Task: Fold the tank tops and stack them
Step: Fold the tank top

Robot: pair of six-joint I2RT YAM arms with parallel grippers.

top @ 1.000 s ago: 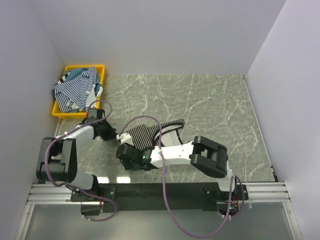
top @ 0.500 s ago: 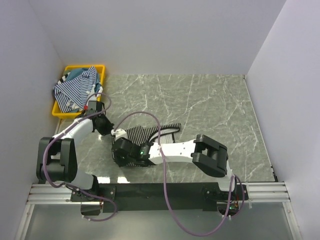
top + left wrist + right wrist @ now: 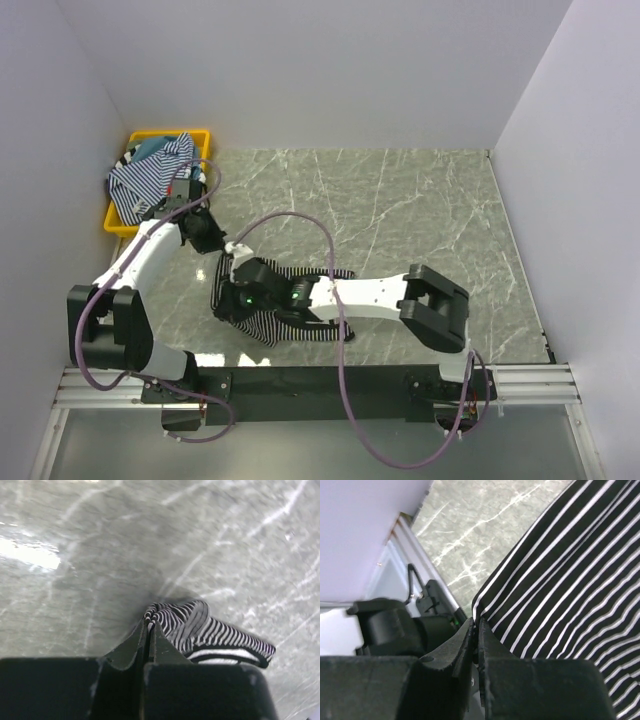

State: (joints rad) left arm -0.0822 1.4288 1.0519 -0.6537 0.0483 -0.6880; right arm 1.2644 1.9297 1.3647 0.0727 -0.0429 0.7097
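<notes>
A black tank top with thin white stripes (image 3: 262,326) lies bunched on the marble table, left of centre and partly under my right arm. My left gripper (image 3: 222,246) is at its far left corner. In the left wrist view this gripper (image 3: 150,626) is shut on a gathered fold of the striped top (image 3: 210,630). My right gripper (image 3: 226,300) is at the top's near left side. The right wrist view shows it (image 3: 476,622) shut on the top's hemmed edge (image 3: 570,570). Blue-and-white striped tank tops (image 3: 150,180) and a teal one (image 3: 150,147) are heaped in the bin.
The yellow plastic bin (image 3: 115,222) stands at the far left corner against the left wall, just beyond my left gripper. White walls close in the table on three sides. The metal rail (image 3: 520,385) runs along the near edge.
Both grippers moved mostly up, lifting the black striped top's left edge with them. It now lies more bunched under my right arm. My left gripper's jaws stayed shut on the fabric.
</notes>
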